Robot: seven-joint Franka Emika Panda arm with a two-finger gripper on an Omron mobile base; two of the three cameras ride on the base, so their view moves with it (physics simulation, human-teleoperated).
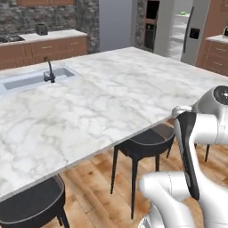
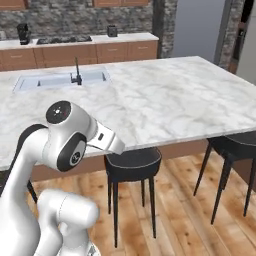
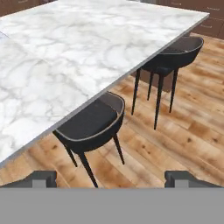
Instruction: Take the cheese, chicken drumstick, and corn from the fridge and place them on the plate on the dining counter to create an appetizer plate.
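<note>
My gripper hangs open over the wooden floor, just off the front edge of the dining counter; nothing sits between its two dark fingertips. The white grey-veined marble top of the dining counter spreads across both base views, and my arm is folded low in front of it. Far behind the counter the fridge stands with its door open, showing pale shelves. The cheese, the chicken drumstick, the corn and the plate are out of view.
Dark stools stand tucked under the counter's front edge. A sink with a black faucet is set into the counter's far left. Brown cabinets line the back wall.
</note>
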